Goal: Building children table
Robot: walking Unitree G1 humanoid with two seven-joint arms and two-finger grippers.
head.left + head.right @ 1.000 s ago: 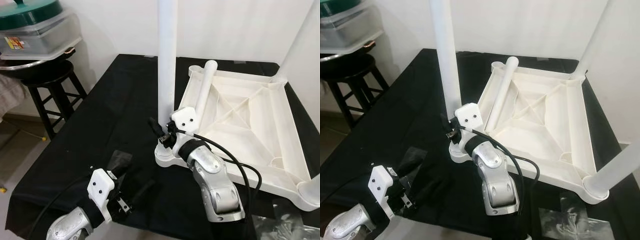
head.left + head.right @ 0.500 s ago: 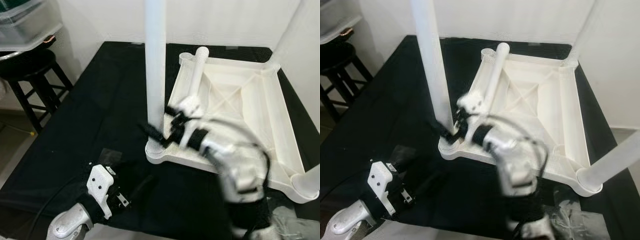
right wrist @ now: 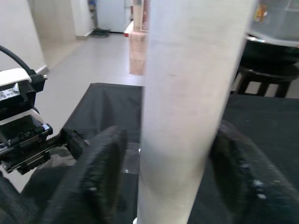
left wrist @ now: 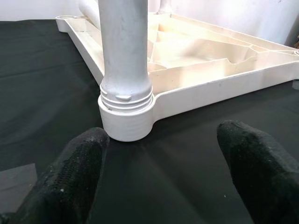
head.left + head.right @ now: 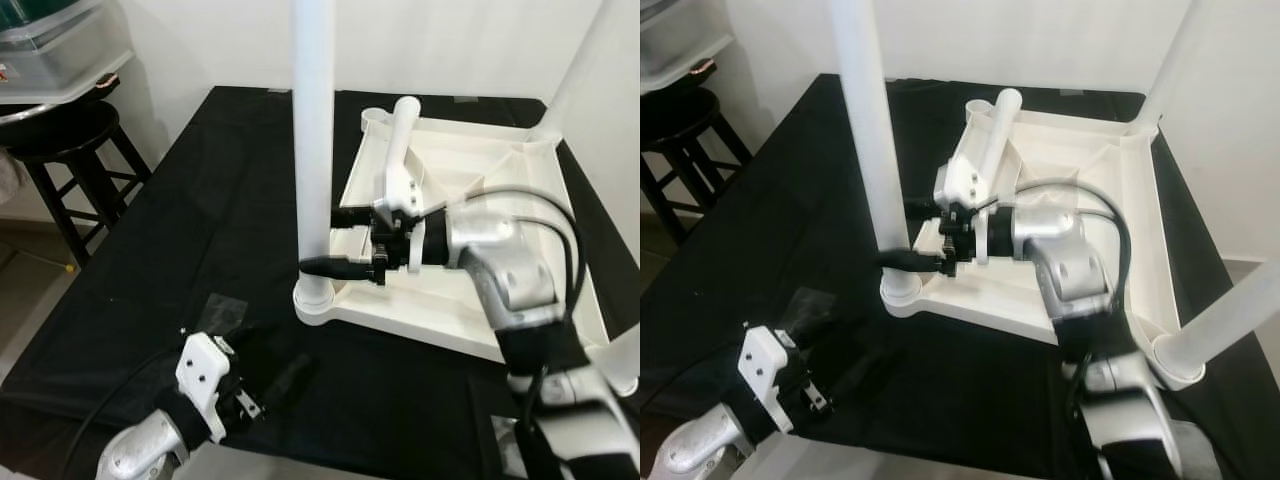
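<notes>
Near edge of the black cloth-covered table (image 5: 150, 270): my left gripper (image 5: 285, 375) rests low on the cloth, its two black textured fingers (image 4: 70, 163) spread wide with nothing between them. It points toward the socket, but sits apart from it.

Just beyond, near the table's middle: the upside-down white plastic children's tabletop (image 5: 480, 250), ribbed underneath with a diagonal cross brace and a round threaded socket (image 4: 125, 112) at each corner. The tall white plastic tube leg (image 5: 313, 140) stands upright in the nearest socket, long axis vertical. In the left wrist view, thread rings show above the collar, so I judge it not fully screwed home.

My right gripper (image 5: 335, 240) reaches in sideways from over the tray and straddles that leg low down, one finger (image 3: 100, 163) on each side. Whether the pads press the tube I cannot tell. This arm is clearly the nearer to the leg; turning it about its vertical axis looks like the move at hand.

Further back: a loose white tube leg (image 5: 400, 140) lying along the tray's left rim, and more upright legs at the far-right and near-right corners.

Smooth, matte, rigid plastic throughout.
</notes>
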